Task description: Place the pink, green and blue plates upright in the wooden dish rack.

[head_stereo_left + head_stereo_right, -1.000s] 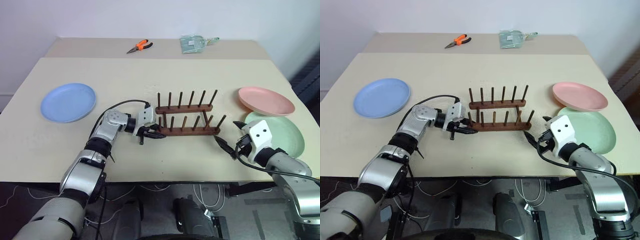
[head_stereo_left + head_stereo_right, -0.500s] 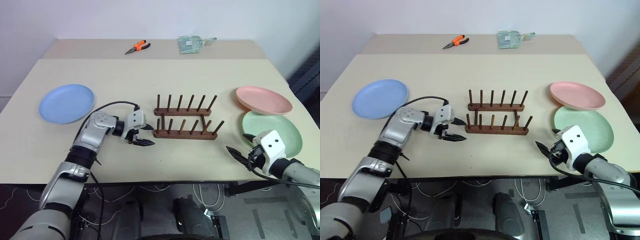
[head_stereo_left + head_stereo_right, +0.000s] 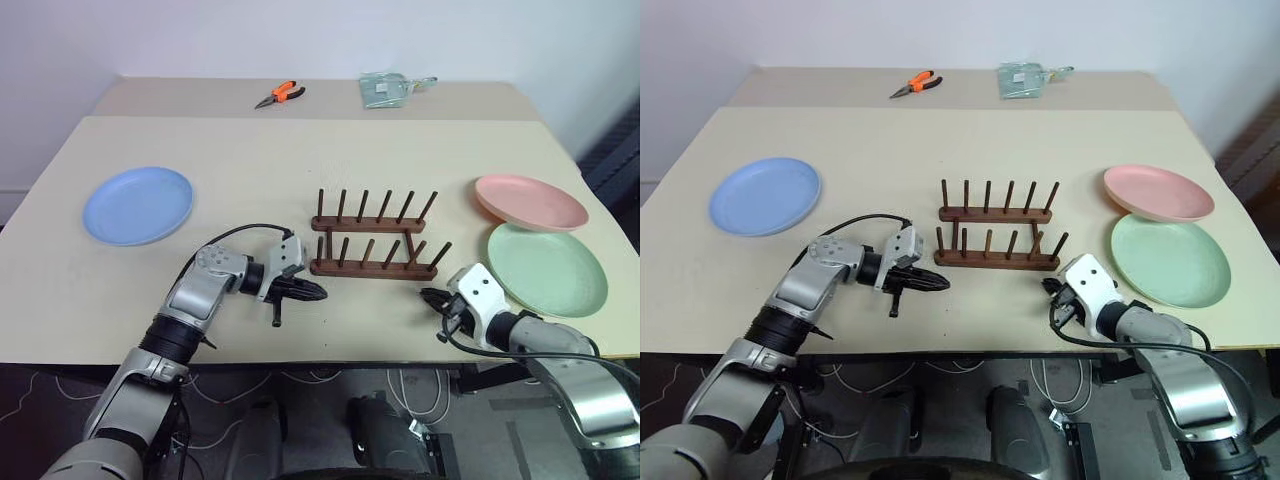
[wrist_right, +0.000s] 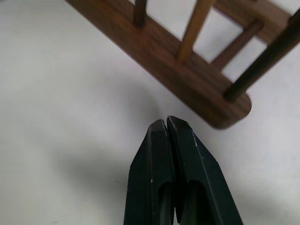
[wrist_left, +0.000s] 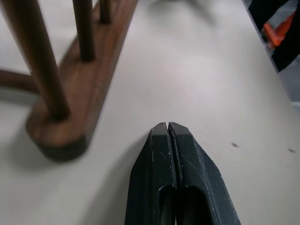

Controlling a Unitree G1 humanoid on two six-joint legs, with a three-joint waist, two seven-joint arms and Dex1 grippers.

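moved: both my pincers (image 3: 312, 291) (image 3: 428, 296) shut empty, flanking rack (image 3: 375, 266) | plates (image 3: 546, 267) unracked | likely squaring rack

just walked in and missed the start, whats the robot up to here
Nothing is being held right now. The left gripper and the right gripper are both shut and empty, each low over the table near one end of the wooden dish rack. The rack holds no plates: the blue plate lies flat on the robot's left, and the pink plate and green plate lie flat on its right. Orange pliers sit at the far edge.
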